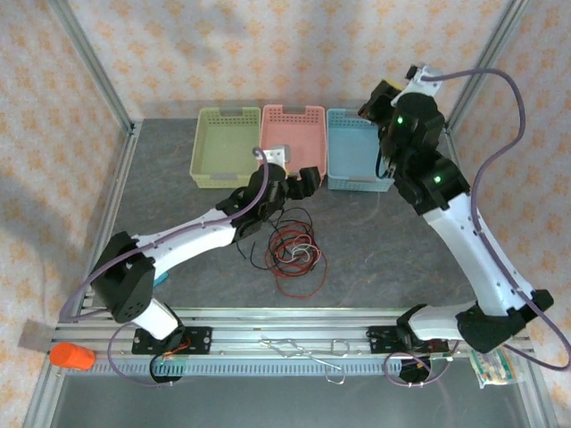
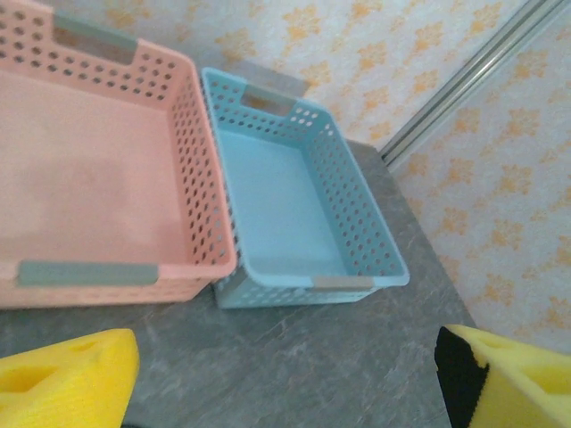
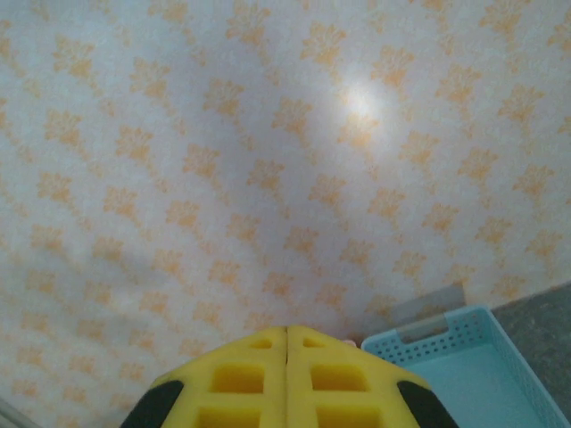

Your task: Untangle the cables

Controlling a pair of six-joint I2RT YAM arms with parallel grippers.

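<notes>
Item, far left: one short orange plastic cylinder (image 1: pixel 71 357), lying on its side off the near corner of the frame rail.

Item: one dark grey stone-patterned table (image 1: pixel 401 259).

Item: three perforated plastic baskets in a row along the far edge, side by side, all open side up. From the left they are one pale green basket (image 1: pixel 226 147), one pink basket (image 1: pixel 292 134) and one light blue basket (image 1: pixel 357 152). The wrist view shows the pink basket (image 2: pixel 98 169) and the blue basket (image 2: pixel 294 205) touching along their long walls.

Item: one heap of thin cables (image 1: pixel 294 254), red, black and pale grey loops overlapping. It lies on the table centre, in front of the pink basket and apart from it. The number of separate wires cannot be told.

Item: one white left arm (image 1: pixel 187 239), reaching low and diagonally from the near left toward the centre. The left gripper (image 1: pixel 301 185) hangs between the pink basket's front wall and the cable heap, well above the table and not touching the heap. Its yellow fingers (image 2: pixel 62 379) are spread wide over bare table.

Item: one white right arm (image 1: pixel 473 241), raised steeply, with its wrist above the blue basket. The right gripper (image 1: pixel 382 96) points at the patterned wall (image 3: pixel 268 160), its yellow fingers (image 3: pixel 241 379) pressed together with no gap.

Item, far right: one small clear packet (image 1: pixel 493 366) on the near rail.
</notes>
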